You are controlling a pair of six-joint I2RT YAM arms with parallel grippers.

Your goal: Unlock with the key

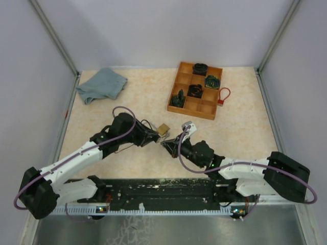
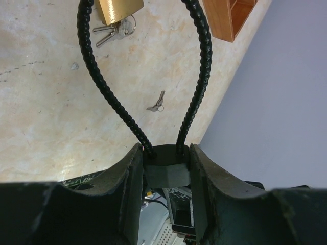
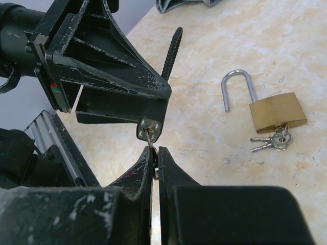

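A blue-grey cloth (image 1: pixel 102 84) lies at the table's (image 1: pixel 240 132) far left corner. The left hand (image 2: pixel 166 153) is clamped on the black body of a cable lock (image 2: pixel 166 172), its ribbed loop arching away over the table. Just right of it, the right hand (image 3: pixel 155 153) is clenched on a small silver key (image 3: pixel 149 127), which is at the keyhole in the lock's end face. Beyond them lies a brass padlock (image 3: pixel 277 112), its shackle open. A wooden tray (image 1: pixel 208 108) sits far right.
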